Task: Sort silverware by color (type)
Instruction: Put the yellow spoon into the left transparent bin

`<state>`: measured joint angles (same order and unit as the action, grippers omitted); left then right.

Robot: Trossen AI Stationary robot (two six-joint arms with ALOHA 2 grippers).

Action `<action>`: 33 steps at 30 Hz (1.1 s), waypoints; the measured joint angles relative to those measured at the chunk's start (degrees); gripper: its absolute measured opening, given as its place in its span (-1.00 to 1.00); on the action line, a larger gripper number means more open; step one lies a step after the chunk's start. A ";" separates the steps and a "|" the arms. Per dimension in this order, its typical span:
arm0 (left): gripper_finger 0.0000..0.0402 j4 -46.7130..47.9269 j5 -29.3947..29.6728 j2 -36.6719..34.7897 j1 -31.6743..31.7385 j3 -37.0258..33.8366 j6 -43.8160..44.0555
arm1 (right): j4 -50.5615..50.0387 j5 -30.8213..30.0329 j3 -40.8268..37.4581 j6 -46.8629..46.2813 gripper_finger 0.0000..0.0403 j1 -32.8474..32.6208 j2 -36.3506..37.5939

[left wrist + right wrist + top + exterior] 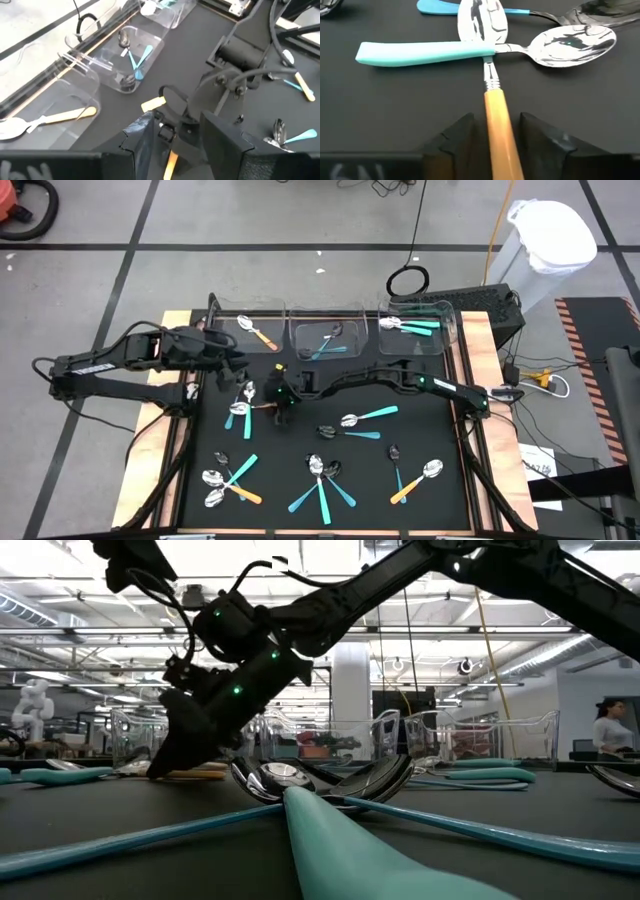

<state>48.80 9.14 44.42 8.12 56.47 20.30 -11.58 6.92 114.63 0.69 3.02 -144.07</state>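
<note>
The orange-handled spoon (492,100) lies on the black desk (420,440) left of centre, its shiny bowl crossing a teal-handled spoon (425,53) and touching that spoon's handle. The right gripper (492,142) has its two dark fingers (452,137) on either side of the orange handle — jaws narrow, close against the plastic, though the wrist view does not settle whether they press it. In the high view this gripper (283,402) sits low over the mat at the end of the right arm, which reaches across from the right side.

The left gripper (232,360) hangs just behind, near the leftmost clear bin (250,330); its jaws are parted and hold nothing.

More spoons (320,475) are scattered over the near half of the desk in small crossed groups. The leftmost bin holds one orange-handled spoon (262,333), and the middle bin (325,335) and right bin (415,325) hold teal ones — pale writing shows on both grippers.
</note>
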 joint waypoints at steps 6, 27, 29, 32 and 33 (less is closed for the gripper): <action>-0.20 1.69 3.31 0.00 0.00 0.00 0.25 | -4.75 0.72 0.07 -1.28 -0.77 0.11 0.73; -0.20 1.08 7.93 -0.04 0.00 0.00 0.40 | -29.09 -6.53 12.26 13.66 -0.75 -0.51 11.82; -0.20 1.11 7.93 -0.04 0.00 0.00 0.92 | -28.14 -0.11 12.28 8.23 -0.75 -0.13 11.91; -0.20 1.13 7.94 -0.04 0.00 0.00 1.87 | -30.62 7.00 12.26 -0.18 -0.74 1.05 11.13; -0.20 1.13 7.94 -0.04 0.00 0.00 1.87 | -31.80 6.92 12.26 -2.50 -0.74 1.50 10.94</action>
<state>49.93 17.08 44.38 8.12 56.47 22.17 -43.38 13.84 126.89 -1.81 4.52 -133.13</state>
